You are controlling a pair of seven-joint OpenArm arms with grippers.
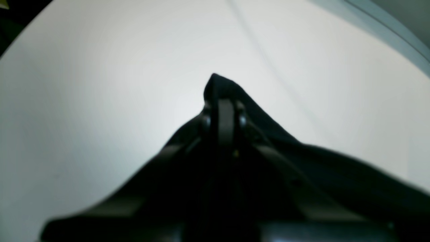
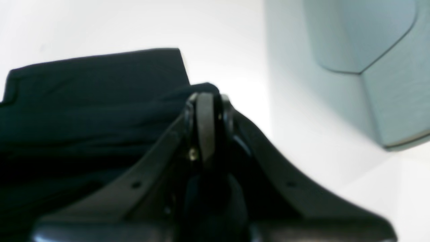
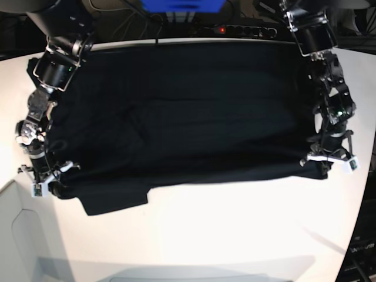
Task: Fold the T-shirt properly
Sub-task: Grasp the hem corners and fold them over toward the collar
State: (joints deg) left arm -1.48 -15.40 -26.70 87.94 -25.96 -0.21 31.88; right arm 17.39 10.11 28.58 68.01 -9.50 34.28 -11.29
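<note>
My left jaws (image 1: 225,101) and right jaws (image 2: 205,101) each pinch a corner of the T-shirt (image 3: 188,111). It sprawls over the white worktop (image 3: 235,229). A power strip (image 3: 235,29) lies behind.

Two dark arms w/ black links, exposed joints, thin cables along them. Left gripper (image 1: 225,101) black, curved fingers, small screw holes. Right gripper (image 2: 205,101) same build; white tips on both in base view.

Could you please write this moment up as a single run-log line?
stage: mid-fold | left tool: shut on T-shirt corner | right tool: shut on opposite corner | shirt: spread plain-side up on white table
</note>
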